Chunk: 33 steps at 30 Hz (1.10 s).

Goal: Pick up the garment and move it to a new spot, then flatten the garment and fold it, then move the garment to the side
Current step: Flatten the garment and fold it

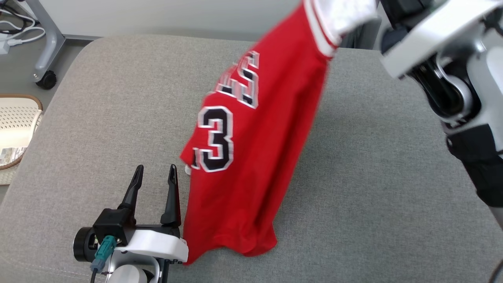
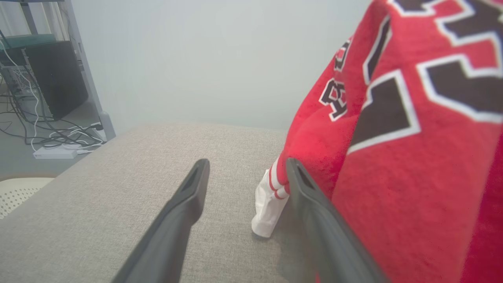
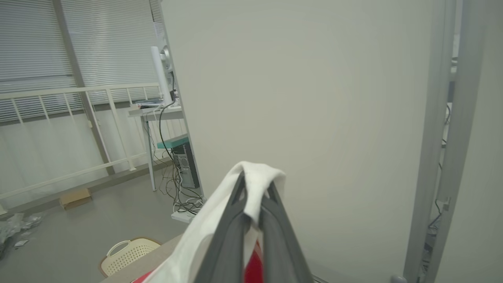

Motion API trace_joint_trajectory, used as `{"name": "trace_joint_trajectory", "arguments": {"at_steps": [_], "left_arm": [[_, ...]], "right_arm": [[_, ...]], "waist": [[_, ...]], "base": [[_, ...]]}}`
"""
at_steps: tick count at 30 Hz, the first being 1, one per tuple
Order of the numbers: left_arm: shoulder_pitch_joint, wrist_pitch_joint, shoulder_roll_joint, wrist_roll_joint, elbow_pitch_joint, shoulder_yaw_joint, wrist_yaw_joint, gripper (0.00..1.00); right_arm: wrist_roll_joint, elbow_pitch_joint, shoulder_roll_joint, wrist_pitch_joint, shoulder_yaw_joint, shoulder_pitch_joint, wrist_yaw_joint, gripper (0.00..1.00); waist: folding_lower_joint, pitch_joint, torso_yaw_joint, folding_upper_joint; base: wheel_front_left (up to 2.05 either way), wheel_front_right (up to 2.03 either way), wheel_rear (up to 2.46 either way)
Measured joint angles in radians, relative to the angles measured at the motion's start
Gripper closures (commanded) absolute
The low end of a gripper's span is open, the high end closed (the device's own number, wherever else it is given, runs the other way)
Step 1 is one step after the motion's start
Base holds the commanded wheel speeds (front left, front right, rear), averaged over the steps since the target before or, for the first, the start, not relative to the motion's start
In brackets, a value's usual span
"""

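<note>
My right gripper point(image 3: 254, 188) pinches the white sleeve of the red jersey point(image 1: 251, 157), whose hem rests on the grey cushion point(image 1: 373, 177). My left gripper point(image 1: 155, 169) stands wide just beside its left edge; cushion spreads either side.

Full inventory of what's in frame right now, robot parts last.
jersey: one, red with black-and-white lettering and white trim, hanging over the padded surface, lower end reaching it
padded surface: one, grey, under the jersey
basket: one, cream, on the floor left of the surface
desk leg: one, grey with black caster, far left
power strip: one, white, on the floor among cables
computer tower: one, black, on the floor by the desk leg
left gripper: one, dark fingers, open, empty, beside the jersey
right gripper: one, dark fingers, raised, shut on the jersey's white end
</note>
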Motion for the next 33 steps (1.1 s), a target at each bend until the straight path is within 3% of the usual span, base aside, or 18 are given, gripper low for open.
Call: {"name": "trace_joint_trajectory", "arguments": {"at_steps": [6,11,19,26,27,28,33], "left_arm": [[-0.008,0.0,0.0,0.001,-0.003,0.009,0.002,0.0],[-0.022,0.0,0.0,0.008,0.0,0.016,-0.003,0.0],[-0.041,0.0,0.0,0.014,0.002,0.012,-0.006,0.0],[-0.045,0.0,0.0,0.015,0.007,0.012,-0.008,0.0],[-0.045,0.0,0.0,0.015,0.009,0.013,-0.008,0.0],[-0.045,0.0,0.0,0.015,0.009,0.013,-0.008,0.0],[-0.044,0.0,0.0,0.017,0.014,0.016,-0.008,0.0]], "right_arm": [[-0.027,0.153,-0.151,0.043,0.029,0.117,0.0,1.0],[-0.053,0.284,-0.214,0.069,0.03,0.177,0.0,1.0],[-0.154,0.509,-0.251,0.057,-0.03,0.197,0.0,1.0],[-0.177,0.611,-0.214,0.04,-0.066,0.19,0.0,1.0],[-0.183,0.618,-0.21,0.043,-0.063,0.19,0.0,0.72],[-0.183,0.618,-0.21,0.043,-0.063,0.19,0.0,0.0],[-0.188,0.599,-0.179,0.021,-0.052,0.174,0.0,0.0]], "waist": [[0.0,0.028,-0.006,0.0],[0.0,0.046,-0.026,0.0],[0.0001,0.064,-0.053,0.0],[0.0,0.069,-0.065,0.0],[0.0001,0.067,-0.066,0.0],[0.0001,0.067,-0.066,0.0],[0.0001,0.048,-0.071,0.0]], "base": [[0.0,0.0,0.0],[0.0,0.0,0.0],[0.0,0.0,0.0],[0.0,0.0,0.0],[0.0,0.0,0.0],[0.0,0.0,0.0],[0.0,0.0,0.0]]}}
